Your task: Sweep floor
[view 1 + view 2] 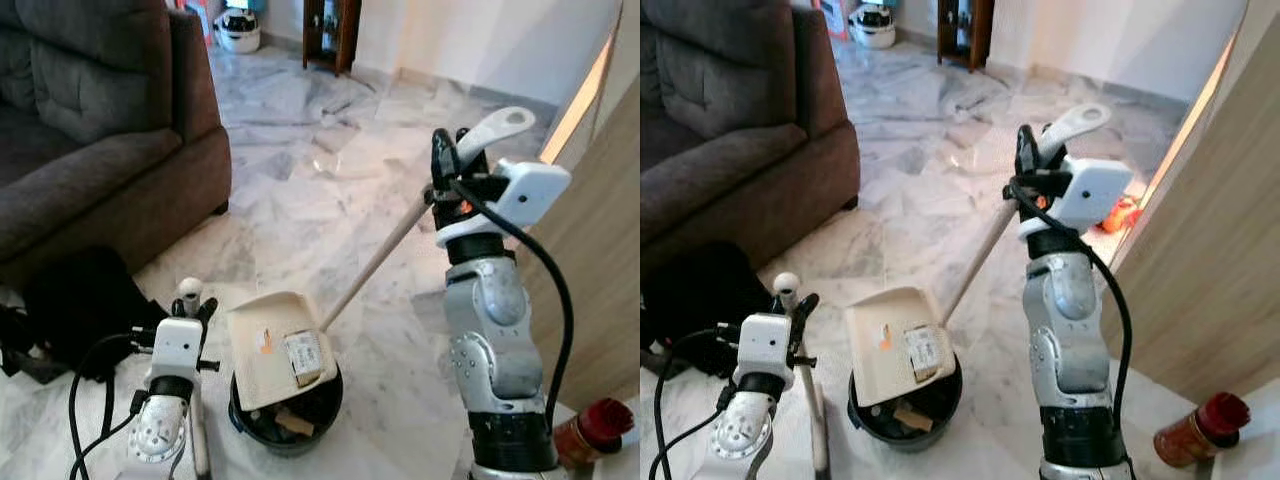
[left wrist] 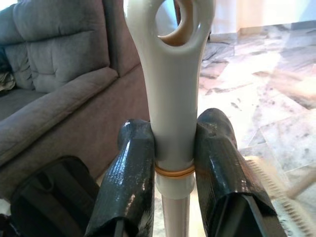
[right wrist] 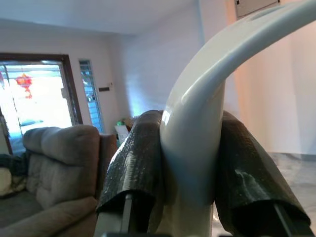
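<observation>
A cream dustpan (image 1: 268,345) is tilted over a black bin (image 1: 290,420), with a small carton (image 1: 305,358) lying in it and scraps inside the bin. Its long pole (image 1: 375,262) rises to a white curved grip (image 1: 497,128). My right gripper (image 1: 445,162) is shut on that grip, with the black fingers (image 3: 136,163) pressed on both sides. Low at the left, my left gripper (image 1: 194,306) is shut on the white broom handle (image 2: 170,84), just below its hanging hole. The broom's pole (image 1: 815,420) runs down past my arm, its head hidden.
A grey sofa (image 1: 90,130) fills the left, with a black bag (image 1: 80,300) on the floor at its foot. A wooden panel (image 1: 600,250) stands close on the right, with a red-lidded jar (image 1: 1198,428) beside it. A dark cabinet (image 1: 332,32) stands far across the marble floor (image 1: 300,170).
</observation>
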Robot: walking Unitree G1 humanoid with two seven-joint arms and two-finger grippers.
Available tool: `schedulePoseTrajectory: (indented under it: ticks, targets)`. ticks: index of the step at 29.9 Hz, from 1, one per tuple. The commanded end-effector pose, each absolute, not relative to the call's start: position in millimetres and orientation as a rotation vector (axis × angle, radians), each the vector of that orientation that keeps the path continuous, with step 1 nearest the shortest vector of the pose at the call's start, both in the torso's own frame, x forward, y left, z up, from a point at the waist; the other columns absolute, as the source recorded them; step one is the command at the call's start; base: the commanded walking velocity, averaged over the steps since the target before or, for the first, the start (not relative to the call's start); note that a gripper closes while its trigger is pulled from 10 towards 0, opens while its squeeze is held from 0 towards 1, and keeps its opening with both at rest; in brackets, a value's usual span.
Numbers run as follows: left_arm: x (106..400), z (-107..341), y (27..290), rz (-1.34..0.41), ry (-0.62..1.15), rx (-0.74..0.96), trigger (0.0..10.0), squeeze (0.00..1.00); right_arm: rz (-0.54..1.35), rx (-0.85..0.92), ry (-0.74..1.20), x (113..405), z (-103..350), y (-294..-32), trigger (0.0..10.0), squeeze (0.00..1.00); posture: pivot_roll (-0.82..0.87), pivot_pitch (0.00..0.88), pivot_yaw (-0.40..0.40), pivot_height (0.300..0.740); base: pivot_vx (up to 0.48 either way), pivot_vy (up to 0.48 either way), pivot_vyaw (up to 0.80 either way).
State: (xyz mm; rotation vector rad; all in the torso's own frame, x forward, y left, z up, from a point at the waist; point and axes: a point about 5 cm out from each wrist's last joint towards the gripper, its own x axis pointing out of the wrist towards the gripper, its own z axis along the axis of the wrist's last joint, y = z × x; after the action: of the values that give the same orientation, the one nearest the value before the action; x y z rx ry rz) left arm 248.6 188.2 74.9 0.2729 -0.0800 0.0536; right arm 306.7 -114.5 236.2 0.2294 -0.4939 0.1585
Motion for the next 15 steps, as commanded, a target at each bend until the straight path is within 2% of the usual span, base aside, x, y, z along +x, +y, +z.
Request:
schedulePoseTrajectory:
  ticks: [1,10,15]
  targets:
    - [252.3,87.5,188.3,0.05,-0.143,0.283,10.0,0.0,0.187,0.237,-0.629,294.5,259.9,-106.7,10.0,0.0,0.13,0.066,-0.005,0.74,0.0,0.0,0.0]
    - [252.2,87.6,186.1,0.039,-0.147,0.281,10.0,0.0,0.238,0.156,-0.685,284.8,265.8,-86.6,10.0,0.0,0.13,0.055,-0.005,0.74,0.0,0.0,0.0]
    - [251.9,87.7,186.2,0.043,-0.149,0.28,10.0,0.0,0.3,0.021,-0.745,278.4,268.4,-74.9,10.0,0.0,0.13,0.052,-0.009,0.74,0.0,0.0,0.0]
